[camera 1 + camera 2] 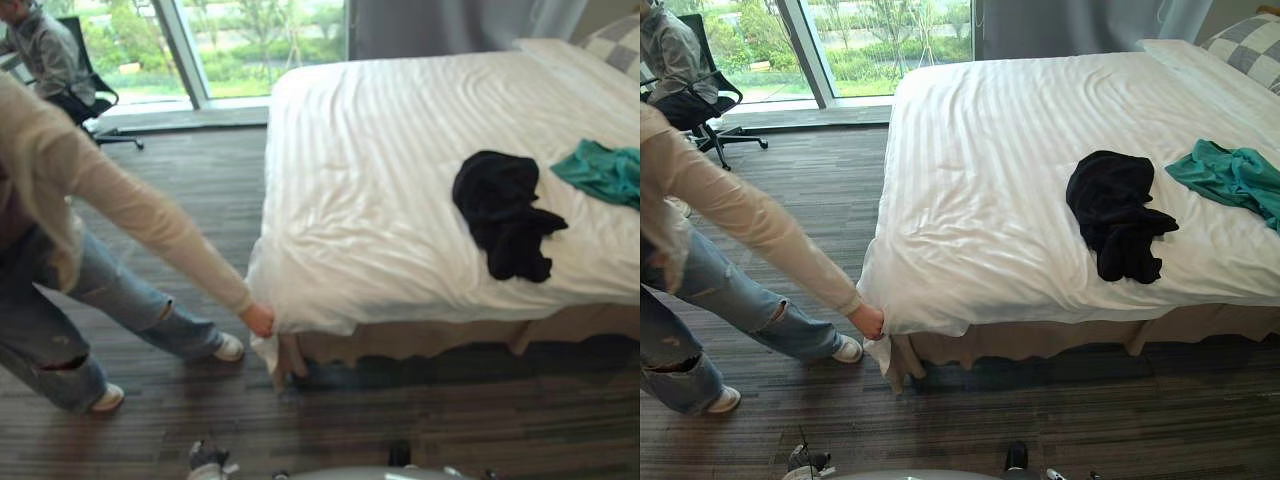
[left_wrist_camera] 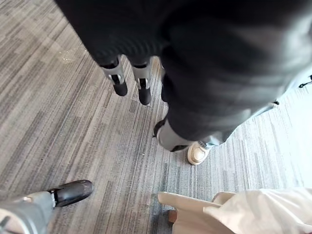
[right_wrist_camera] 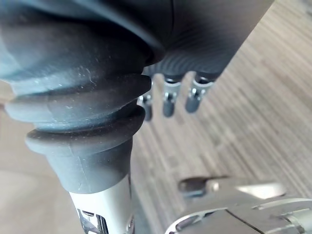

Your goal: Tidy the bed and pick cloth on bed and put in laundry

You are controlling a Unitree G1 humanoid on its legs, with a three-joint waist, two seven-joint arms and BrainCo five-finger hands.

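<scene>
Left hand (image 2: pixel 118 82): hangs over the floor (image 2: pixel 58 122), fingers straight and pointing down, thumb set well apart, holding nothing. Right hand (image 3: pixel 168 100): also over the floor, fingers side by side and relaxed, thumb apart, nothing between them (both hands slack and spread).

Floor: grey, streaked in long strips of mixed tone. Bed (image 1: pixel 980 150): white sheet with faint woven stripes, softly creased, with a tan skirt below the near edge. Checked pillow (image 1: pixel 1250 48) at the far right end.

Black cloth (image 1: pixel 1115 215): lies crumpled on the bed, right of middle, toward the near edge. It is matt and folded on itself, with one lobe trailing toward that edge. Teal cloth (image 1: pixel 1230 175): near it on the right but not touching, rumpled and flatter, running off the view's right side.

Person (image 1: pixel 730 215) in a cream sleeve and torn jeans leans in from the left. The person's hand (image 1: pixel 868 320) grips the sheet's near-left corner. A second person sits in a black chair (image 1: pixel 715 100) by the window.
</scene>
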